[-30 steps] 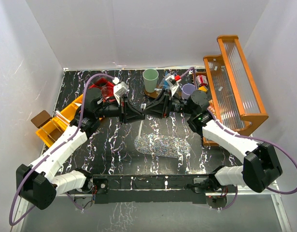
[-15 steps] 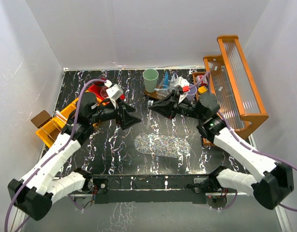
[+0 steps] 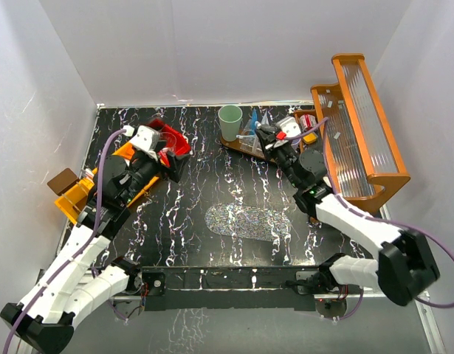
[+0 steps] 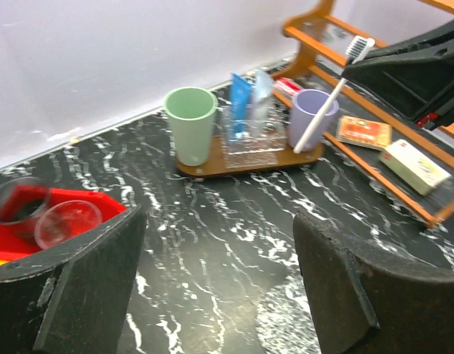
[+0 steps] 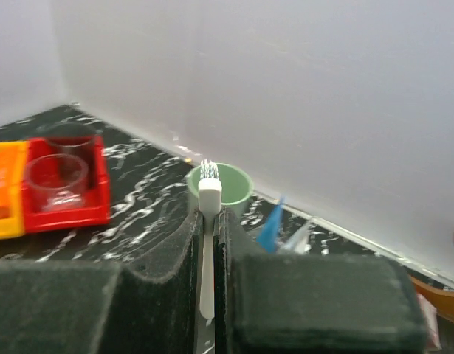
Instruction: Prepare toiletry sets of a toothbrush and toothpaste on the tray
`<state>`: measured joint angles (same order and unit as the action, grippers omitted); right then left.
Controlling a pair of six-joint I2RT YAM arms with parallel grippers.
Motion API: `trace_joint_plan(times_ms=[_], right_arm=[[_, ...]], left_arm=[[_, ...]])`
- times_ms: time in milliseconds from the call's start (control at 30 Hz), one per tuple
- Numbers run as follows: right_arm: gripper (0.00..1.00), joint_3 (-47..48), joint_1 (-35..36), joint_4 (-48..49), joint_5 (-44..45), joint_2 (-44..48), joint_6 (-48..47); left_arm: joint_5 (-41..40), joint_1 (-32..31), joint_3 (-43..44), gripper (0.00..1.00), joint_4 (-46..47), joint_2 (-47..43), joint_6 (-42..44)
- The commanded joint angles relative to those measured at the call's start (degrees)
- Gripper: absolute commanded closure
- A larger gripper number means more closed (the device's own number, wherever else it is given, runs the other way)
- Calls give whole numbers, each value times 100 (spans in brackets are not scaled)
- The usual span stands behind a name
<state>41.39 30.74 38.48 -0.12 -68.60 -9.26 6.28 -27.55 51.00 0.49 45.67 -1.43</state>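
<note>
Cups on the wooden tray (image 4: 234, 167) number two: a green cup (image 4: 190, 125) and a lilac cup (image 4: 302, 118), with a clear box-shaped holder between them. The tray sits at the far edge of the surface (image 3: 212, 177), toward its right corner. Two tubes stand in the clear holder: a blue tube (image 4: 240, 103) and a paler tube (image 4: 260, 92) whose colour is hard to make out. One toothbrush (image 4: 328, 99) shows, pinched near its head by the right hand (image 5: 210, 214). Its bristles point up and its handle slants down across the lilac cup — whether its lower end touches the tray I cannot tell. The left hand (image 4: 219, 236) is spread wide and holds nothing. It is near the red bin (image 3: 179, 140) toward the far left corner, where two clear cups (image 4: 68, 221) sit — one blurred. From above, the right arm hides the lilac cup.
</note>
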Motion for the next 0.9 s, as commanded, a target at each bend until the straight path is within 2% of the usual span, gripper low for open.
trace_joint_plan(times_ms=[0,367,867], right_arm=[[100,45,-253,2077,564,-560,-479],[100,-34,-670,3618,-52,-1778,-622],[100,-126,-878,4677,-338,-2729,-367]], left_arm=[[-969,1,-150,19,407,-107,373],[-1485,4,-740,15,765,-405,456],[-1635,13,-837,14,777,-410,486]])
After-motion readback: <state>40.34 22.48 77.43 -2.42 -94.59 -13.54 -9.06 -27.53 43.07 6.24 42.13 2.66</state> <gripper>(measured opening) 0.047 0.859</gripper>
